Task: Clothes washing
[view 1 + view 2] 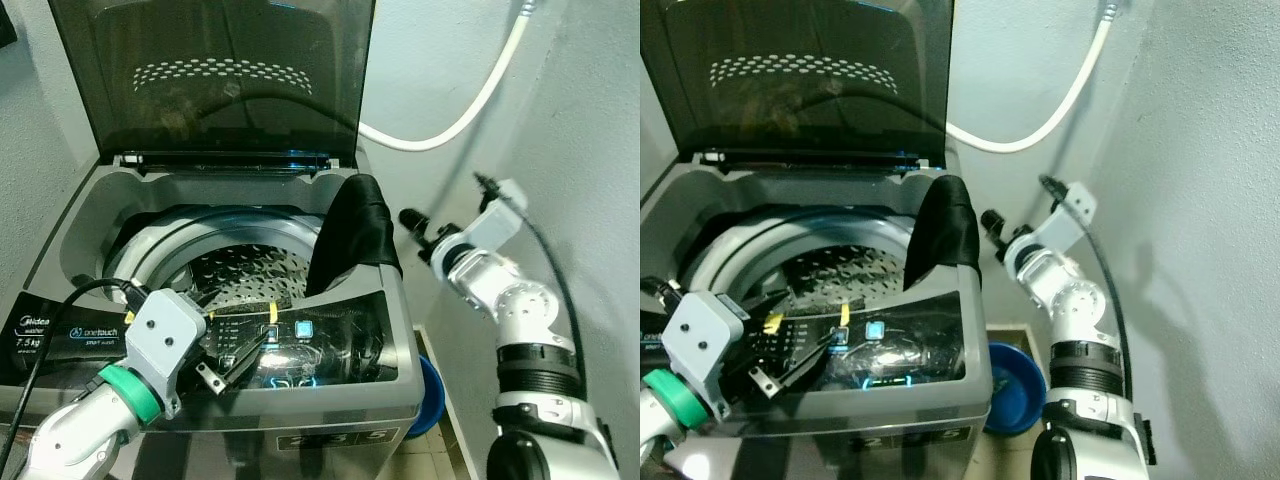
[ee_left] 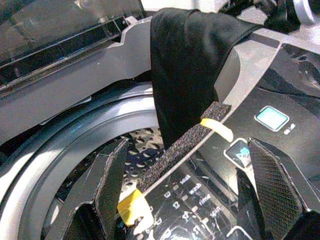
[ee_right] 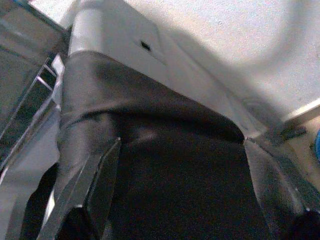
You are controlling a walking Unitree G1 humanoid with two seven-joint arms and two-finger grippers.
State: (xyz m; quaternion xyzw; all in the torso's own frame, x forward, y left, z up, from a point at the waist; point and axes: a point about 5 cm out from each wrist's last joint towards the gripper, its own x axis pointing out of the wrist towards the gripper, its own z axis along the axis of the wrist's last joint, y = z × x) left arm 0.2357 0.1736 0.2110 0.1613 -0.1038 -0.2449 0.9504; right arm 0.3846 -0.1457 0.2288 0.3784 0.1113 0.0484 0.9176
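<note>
Laundry corner of a home, tight between pale plastered walls [image 1: 590, 90]. Marked as such by a grey top-loading washer [image 1: 90, 215], smoky lid [image 1: 215, 70] raised, perforated steel drum [image 1: 245, 270] open below. Glossy control panel [image 1: 320, 345] along the front edge, lit blue, printed with "onetouch" and "7.5 kg". Black cloth [image 1: 350, 230] draped over the washer's right rim, half inside. White hose [image 1: 470, 100] curving along the wall behind. Blue basin [image 1: 1015, 385] on pale floor tiles [image 1: 435, 460] in the gap between washer and wall. Domestic scale throughout: one small machine, bare walls, cramped nook.
</note>
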